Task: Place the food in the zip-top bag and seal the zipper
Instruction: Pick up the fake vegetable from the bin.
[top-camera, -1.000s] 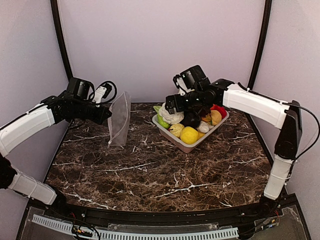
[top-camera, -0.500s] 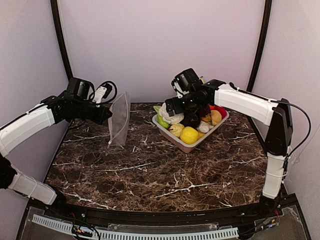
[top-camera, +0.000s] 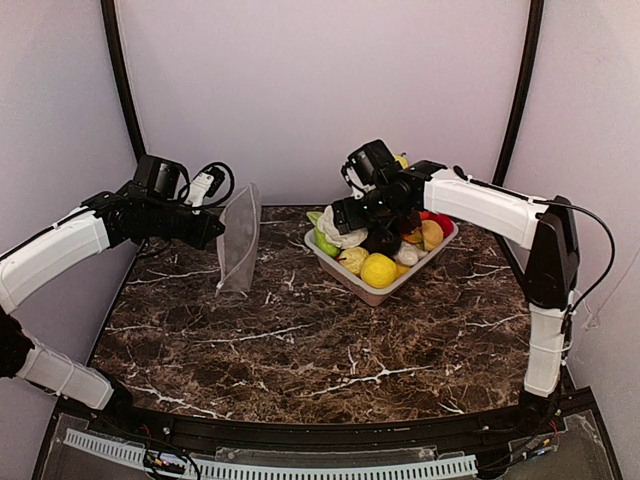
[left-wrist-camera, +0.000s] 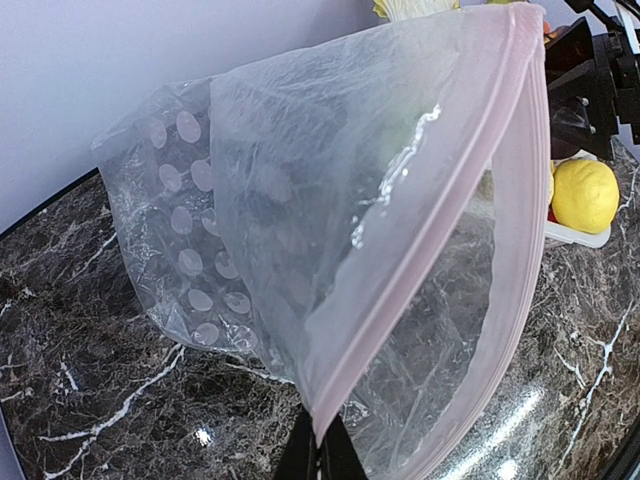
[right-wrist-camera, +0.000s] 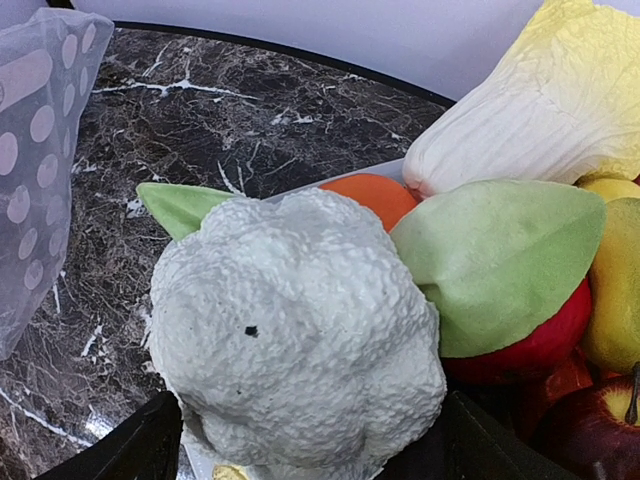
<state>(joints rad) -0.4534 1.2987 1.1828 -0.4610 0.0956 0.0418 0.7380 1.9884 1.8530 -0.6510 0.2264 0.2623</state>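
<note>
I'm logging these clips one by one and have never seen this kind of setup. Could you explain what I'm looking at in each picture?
Two white robot arms, a left arm and a right arm, are bolted at the near edge of a marble-patterned table. The wide picture comes from a fixed camera above and behind them. The other two pictures come from a camera on each wrist.

On the table stands a pale tray heaped with toy food, including a yellow lemon.

The left tool pinches the pink zipper of a clear dotted zip-top bag, holding it up with its mouth open.

The right tool is at the tray, with its fingers on either side of the white cauliflower. I cannot tell whether they grip it.
</note>
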